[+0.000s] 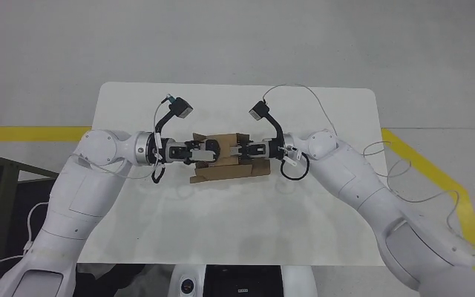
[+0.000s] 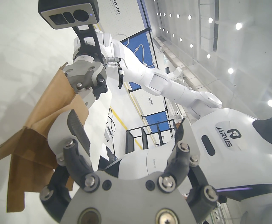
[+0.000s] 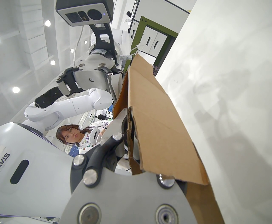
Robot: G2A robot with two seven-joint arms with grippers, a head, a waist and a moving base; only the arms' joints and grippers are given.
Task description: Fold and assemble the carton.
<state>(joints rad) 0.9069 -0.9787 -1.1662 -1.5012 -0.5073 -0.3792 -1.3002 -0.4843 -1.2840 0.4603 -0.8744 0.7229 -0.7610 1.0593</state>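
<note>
Spread-fingered left gripper [image 1: 212, 154] touches creased brown cardboard carton [image 1: 230, 172]; right gripper [image 1: 240, 151] pinches its edge.

A line of dark lettering [image 2: 116, 9] is printed sideways on a white dotted wall panel [image 2: 127, 17] in the room behind, as seen in the left wrist view. A small dark logo with a word beside it [image 2: 150, 99] is carried on a white board lower on that wall. Both are brand marks and too small to be made out reliably. The brown faces of the carton [image 1: 223, 172] are shown plain, and a yellow line [image 1: 44, 134] is painted on the floor beside the table [image 1: 334, 223].
</note>
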